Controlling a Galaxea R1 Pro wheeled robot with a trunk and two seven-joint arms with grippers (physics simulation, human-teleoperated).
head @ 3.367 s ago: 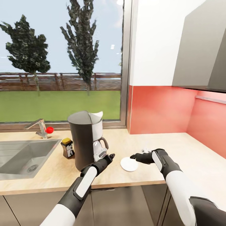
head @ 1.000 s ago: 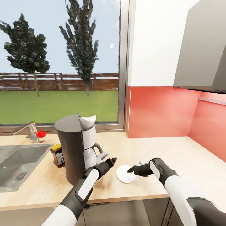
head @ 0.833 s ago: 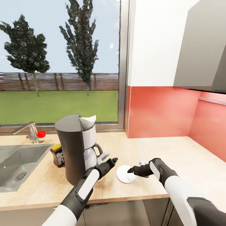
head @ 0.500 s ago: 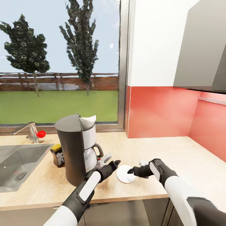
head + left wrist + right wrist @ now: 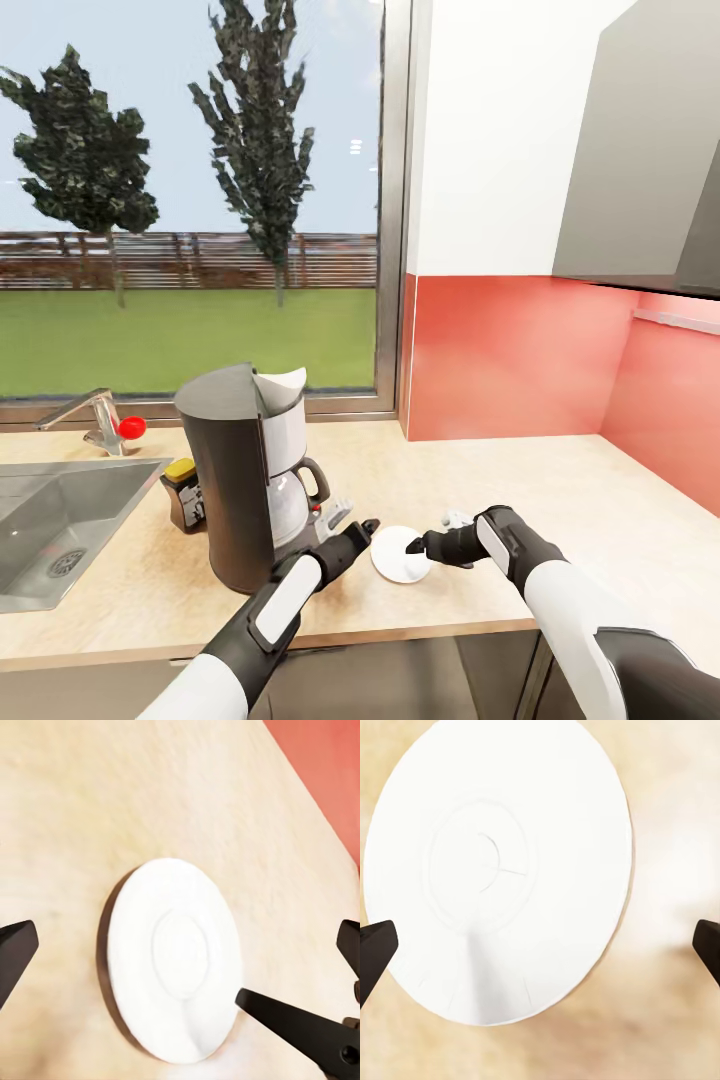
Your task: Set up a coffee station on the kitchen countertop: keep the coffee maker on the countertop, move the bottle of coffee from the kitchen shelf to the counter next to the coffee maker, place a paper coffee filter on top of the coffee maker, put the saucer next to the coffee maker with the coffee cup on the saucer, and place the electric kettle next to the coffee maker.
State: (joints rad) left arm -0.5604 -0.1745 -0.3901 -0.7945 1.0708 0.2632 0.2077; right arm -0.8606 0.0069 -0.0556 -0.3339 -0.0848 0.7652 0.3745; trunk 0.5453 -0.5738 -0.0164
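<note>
Two end effectors flank saucer [image 5: 397,554], bare top.

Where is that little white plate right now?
The saucer lies flat on the countertop, just right of the coffee maker, between both grippers.

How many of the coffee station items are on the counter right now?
4: the coffee maker near the sink, the paper coffee filter on top of it, the bottle of coffee tucked behind it, and the saucer between both grippers. Others may be hidden.
</note>
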